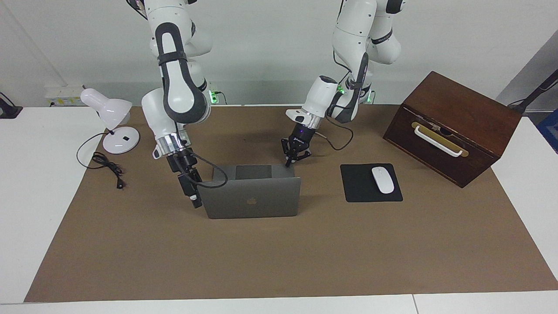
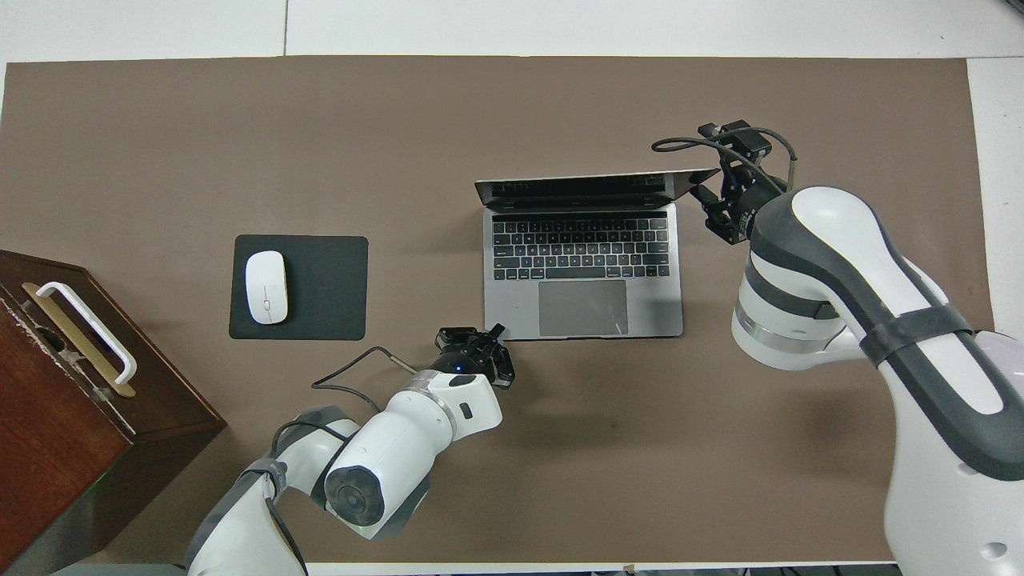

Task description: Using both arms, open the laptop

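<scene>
The silver-grey laptop [image 1: 250, 200] stands open on the brown mat, its lid upright with the apple logo facing away from the robots. Its keyboard shows in the overhead view [image 2: 584, 264]. My right gripper [image 1: 196, 201] is at the lid's side edge toward the right arm's end and is open; it also shows in the overhead view [image 2: 704, 190]. My left gripper [image 1: 288, 164] is shut and empty, its tip down at the base's corner nearest the robots, toward the left arm's end; it also shows in the overhead view [image 2: 498, 332].
A black mouse pad [image 1: 357, 187] with a white mouse [image 1: 382, 179] lies beside the laptop toward the left arm's end. A dark wooden box [image 1: 453, 126] with a white handle stands past it. A white desk lamp [image 1: 113, 117] and its cable [image 1: 109, 168] are at the right arm's end.
</scene>
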Controlling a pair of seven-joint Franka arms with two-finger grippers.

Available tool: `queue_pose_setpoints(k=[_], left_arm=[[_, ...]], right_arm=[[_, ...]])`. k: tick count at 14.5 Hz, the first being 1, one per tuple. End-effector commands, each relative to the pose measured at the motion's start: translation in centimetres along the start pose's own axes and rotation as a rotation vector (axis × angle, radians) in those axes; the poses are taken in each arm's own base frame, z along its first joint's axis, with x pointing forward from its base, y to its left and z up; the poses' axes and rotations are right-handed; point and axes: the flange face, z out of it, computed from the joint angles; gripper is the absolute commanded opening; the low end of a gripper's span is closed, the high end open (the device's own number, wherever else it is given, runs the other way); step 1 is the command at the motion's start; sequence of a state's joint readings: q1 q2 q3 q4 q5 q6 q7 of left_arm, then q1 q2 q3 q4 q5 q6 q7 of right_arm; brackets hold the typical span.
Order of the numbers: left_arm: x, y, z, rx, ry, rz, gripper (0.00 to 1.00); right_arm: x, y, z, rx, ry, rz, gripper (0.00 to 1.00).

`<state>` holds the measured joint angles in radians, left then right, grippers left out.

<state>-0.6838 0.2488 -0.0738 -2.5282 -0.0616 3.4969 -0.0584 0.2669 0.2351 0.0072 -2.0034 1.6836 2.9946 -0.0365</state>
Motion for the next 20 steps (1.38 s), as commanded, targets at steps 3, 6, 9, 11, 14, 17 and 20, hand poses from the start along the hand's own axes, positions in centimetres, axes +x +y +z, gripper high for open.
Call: queue_pose_setpoints(k=[3, 6, 9, 11, 14, 17, 20], left_arm=[[-1.1, -0.5, 1.8, 0.012, -0.027, 0.008, 0.00], [-1.1, -0.5, 1.9, 0.012, -0.029, 0.008, 0.00], [-1.1, -0.5, 1.9, 0.012, -0.027, 0.007, 0.00], [-1.1, -0.5, 1.9, 0.012, -0.029, 0.008, 0.00], [-1.1, -0.6, 1.9, 0.013, -0.029, 0.006, 0.00], [-1.1, -0.6, 1.9, 0.013, -0.029, 0.006, 0.00], [-1.1, -0.6, 1.9, 0.013, -0.029, 0.006, 0.00]], right_arm=[[1.1, -1.6, 0.5, 0.037, -0.009, 0.007, 1.00], [1.6, -2.1, 0.5, 0.045, -0.012, 0.003, 1.00], [1.6, -2.2, 0.5, 0.046, -0.012, 0.001, 1.00], [1.6, -2.2, 0.5, 0.046, -0.012, 0.000, 1.00], [0.9, -2.2, 0.7, 0.044, -0.019, -0.005, 1.00], [-1.4, -2.4, 0.6, 0.044, -0.042, 0.006, 1.00], [-5.0, -1.7, 0.7, 0.024, -0.022, 0.018, 1.00]])
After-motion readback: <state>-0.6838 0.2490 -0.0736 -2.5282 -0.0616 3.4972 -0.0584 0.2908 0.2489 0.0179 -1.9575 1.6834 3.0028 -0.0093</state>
